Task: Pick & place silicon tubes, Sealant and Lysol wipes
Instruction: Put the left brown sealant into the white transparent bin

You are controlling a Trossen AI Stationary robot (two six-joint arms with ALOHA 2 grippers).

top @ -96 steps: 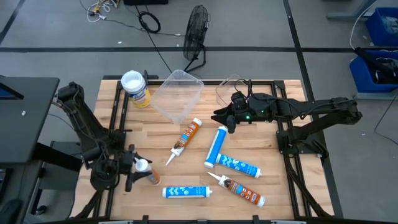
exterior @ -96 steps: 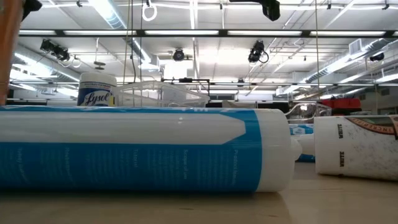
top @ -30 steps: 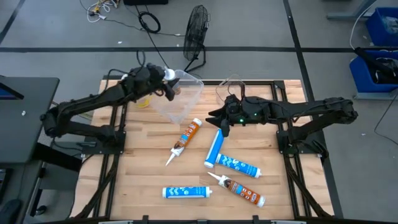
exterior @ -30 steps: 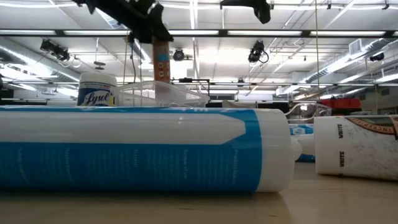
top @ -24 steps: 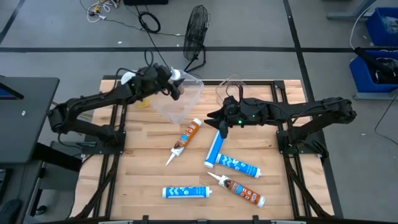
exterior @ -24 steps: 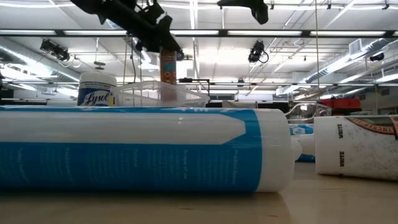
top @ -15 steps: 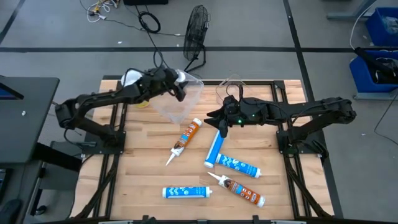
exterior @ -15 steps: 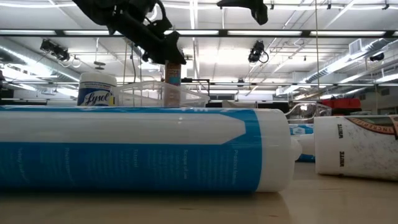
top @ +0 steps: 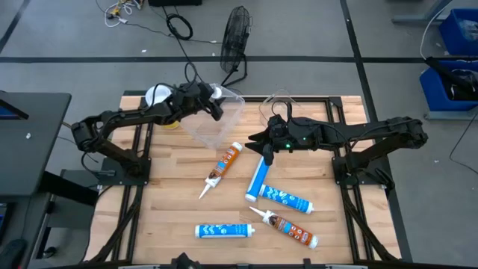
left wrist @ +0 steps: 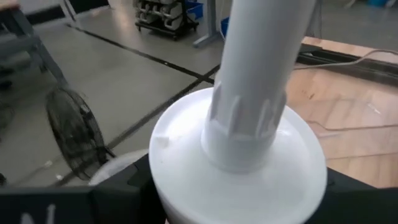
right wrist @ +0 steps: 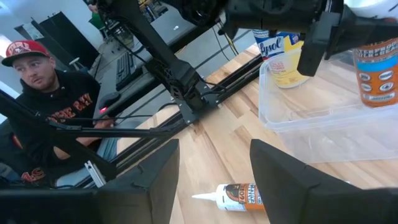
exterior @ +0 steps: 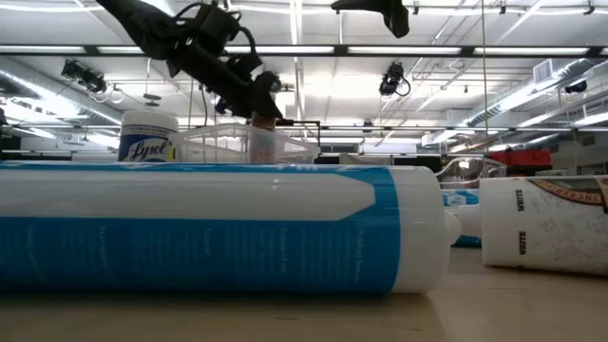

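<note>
the left end effector [top: 211, 99] is over the clear plastic bin [top: 213, 113], pinching an orange-brown sealant tube [right wrist: 376, 68] that stands upright with its white nozzle [left wrist: 261, 81] up and its lower end inside the bin. just beside the bin, on the side of the left arm, stands the lysol wipes canister [exterior: 148, 137], yellow with a white lid. the right end effector [top: 263, 147] hovers near the bin on its other side, its fingers [right wrist: 146, 180] spread and holding nothing. on the wooden bench [top: 328, 217] in front of the bin lie two more orange-brown tubes [top: 224, 162] and three blue and white silicone tubes [top: 258, 176]. beyond the bench, on the left arm's side, a person in a red cap [right wrist: 25, 51] sits.
</note>
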